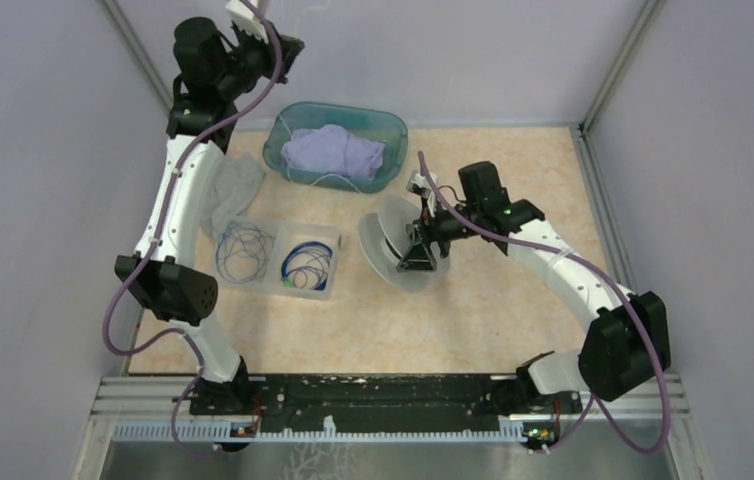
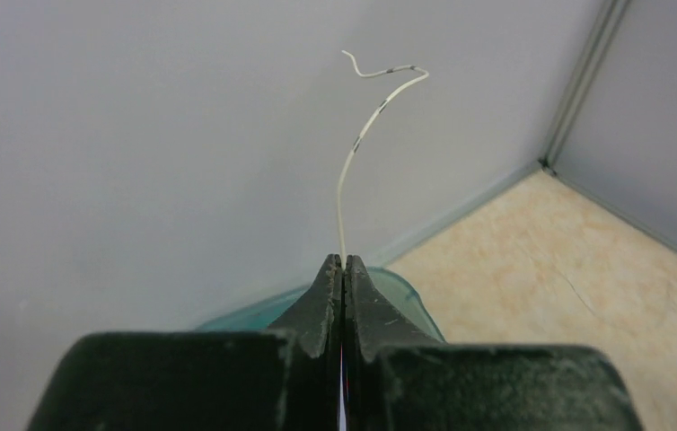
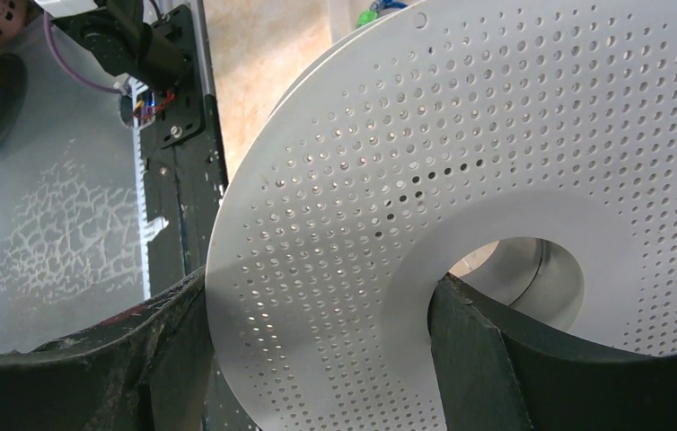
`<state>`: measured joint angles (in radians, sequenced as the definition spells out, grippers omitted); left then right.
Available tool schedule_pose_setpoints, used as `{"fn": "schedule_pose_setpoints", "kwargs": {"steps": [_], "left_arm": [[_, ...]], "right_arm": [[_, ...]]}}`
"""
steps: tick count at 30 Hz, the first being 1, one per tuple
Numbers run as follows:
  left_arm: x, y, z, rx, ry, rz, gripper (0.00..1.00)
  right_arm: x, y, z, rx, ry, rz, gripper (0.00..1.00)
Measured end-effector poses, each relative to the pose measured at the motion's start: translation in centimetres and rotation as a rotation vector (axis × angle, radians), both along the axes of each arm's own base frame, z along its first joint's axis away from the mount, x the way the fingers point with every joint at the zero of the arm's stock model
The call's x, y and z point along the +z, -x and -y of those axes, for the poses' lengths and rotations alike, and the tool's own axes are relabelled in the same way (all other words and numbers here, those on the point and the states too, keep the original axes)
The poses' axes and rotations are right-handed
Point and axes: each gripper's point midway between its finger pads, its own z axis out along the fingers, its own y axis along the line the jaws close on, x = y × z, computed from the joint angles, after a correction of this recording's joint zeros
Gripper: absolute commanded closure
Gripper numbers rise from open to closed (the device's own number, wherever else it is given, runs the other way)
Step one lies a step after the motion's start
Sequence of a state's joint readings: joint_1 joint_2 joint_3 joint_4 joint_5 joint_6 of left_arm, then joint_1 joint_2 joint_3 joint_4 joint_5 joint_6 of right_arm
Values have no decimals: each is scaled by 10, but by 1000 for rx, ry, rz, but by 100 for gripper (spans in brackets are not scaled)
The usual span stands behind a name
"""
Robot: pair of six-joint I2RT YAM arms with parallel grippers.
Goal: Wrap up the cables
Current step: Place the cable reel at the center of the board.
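Observation:
My left gripper (image 2: 343, 261) is raised high near the back wall, shut on a thin whitish cable (image 2: 354, 148) whose free end curls up past the tips. In the top view that gripper (image 1: 286, 46) hangs above the back left of the table. Blue cables lie coiled in a clear tray: one loose loop (image 1: 243, 250) and a tighter coil (image 1: 308, 262). My right gripper (image 3: 317, 301) holds a white perforated spool (image 3: 461, 135). One finger is through its centre hole and the other is outside the rim. In the top view the spool (image 1: 390, 247) stands tilted at mid-table.
A teal bin (image 1: 283, 125) holding a lavender cloth (image 1: 333, 150) sits at the back. A grey cloth (image 1: 235, 188) lies beside the left arm. The clear tray (image 1: 275, 226) is left of the spool. Walls close in the table on three sides.

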<state>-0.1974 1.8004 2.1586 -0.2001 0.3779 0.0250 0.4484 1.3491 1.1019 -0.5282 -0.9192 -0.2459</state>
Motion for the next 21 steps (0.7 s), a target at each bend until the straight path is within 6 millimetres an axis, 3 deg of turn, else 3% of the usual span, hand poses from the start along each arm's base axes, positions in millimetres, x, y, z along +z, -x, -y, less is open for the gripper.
{"fn": "schedule_pose_setpoints", "kwargs": {"steps": [6,9,14,21], "left_arm": [[-94,4,37,-156,-87,-189,100],[-118,9,47,-197,-101,-243,100],[-129,17,51,-223,-94,-263,100],[-120,21,50,-221,-94,-230,100]], "right_arm": [[-1,0,-3,0,-24,-12,89],[-7,-1,-5,-14,-36,-22,89],[-20,-2,-10,-50,-67,-93,90],[-32,-1,-22,-43,-164,-187,90]]}}
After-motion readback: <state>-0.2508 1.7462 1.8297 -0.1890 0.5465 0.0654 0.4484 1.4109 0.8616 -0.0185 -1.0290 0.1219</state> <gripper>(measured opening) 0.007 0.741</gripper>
